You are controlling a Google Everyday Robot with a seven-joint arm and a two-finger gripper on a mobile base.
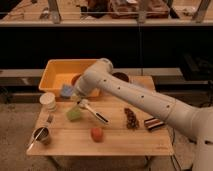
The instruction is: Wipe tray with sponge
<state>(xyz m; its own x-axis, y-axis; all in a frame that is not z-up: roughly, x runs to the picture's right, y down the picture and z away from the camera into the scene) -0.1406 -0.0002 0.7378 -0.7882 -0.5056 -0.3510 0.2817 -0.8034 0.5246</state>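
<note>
- Nearest of all, well below and to the left of the gripper (pixel 75 96), a metal cup (pixel 41 134) stands at the front left corner of the table (pixel 125 145) with a utensil leaning out of it.
- A red apple (pixel 96 133) sits below the gripper and slightly to its right, apart from everything else.
- Far off to the gripper's right lie a dark bar (pixel 152 124) and, beside it, a brown cluster (pixel 131 118).
- Just under the gripper lies a green block (pixel 74 114). A black-and-white tool (pixel 96 115) is next to it, with its long axis running diagonally down to the right.
- A fork (pixel 50 119) and a white cup (pixel 48 101) lie to the gripper's left, the cup near the tray's front corner.
- The gripper hangs from the white arm (pixel 125 92), which bends down from above. It is closed on the blue sponge (pixel 66 91), which is at its tip on the left side.
- The sponge shows against the front wall of the yellow tray (pixel 55 70). It looks like a small squarish block, so its long axis cannot be told for sure. Its broad face is turned toward the camera.
- The tray lies behind the gripper, its long axis running left to right along the table's far edge.
- A brown bowl (pixel 121 76) stands beyond the arm, to the gripper's right.
</note>
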